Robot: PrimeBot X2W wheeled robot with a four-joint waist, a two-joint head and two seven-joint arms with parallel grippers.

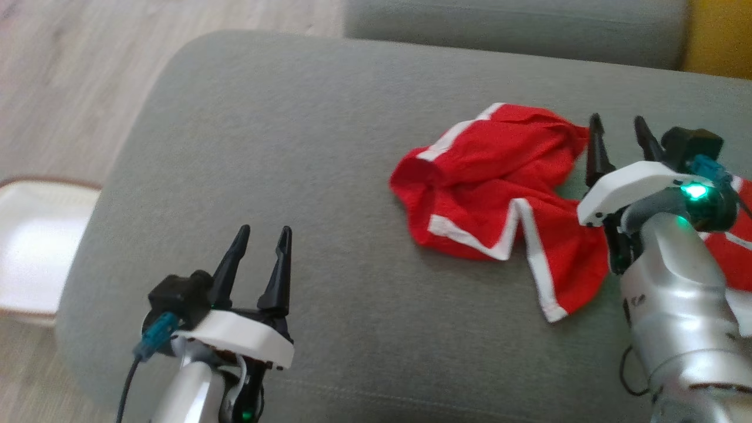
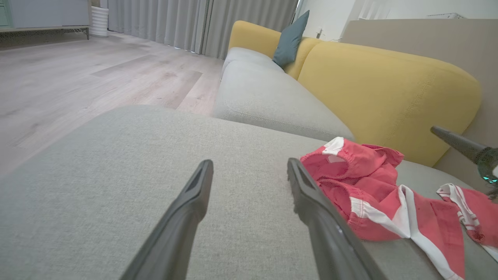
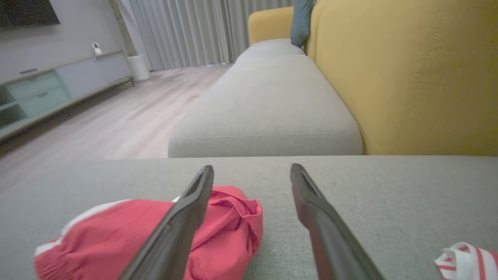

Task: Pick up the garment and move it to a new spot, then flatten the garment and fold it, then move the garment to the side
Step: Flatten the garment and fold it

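The red garment (image 1: 499, 188), striped in white, lay crumpled on the grey sofa cushion (image 1: 294, 147). The right gripper (image 1: 617, 117) stood over its far edge with both jaws spread apart and nothing clasped between them. The cloth bunched beside and beneath the inner jaw and spilled a little into the gap, and another garment lay to the outside of the other jaw. The fingers weren't touching the fabric. The left gripper (image 1: 265, 229) hung well apart from the garment, jaws likewise released and empty, with bare cushion between and ahead of them and the cloth off to the side of its inner jaw.
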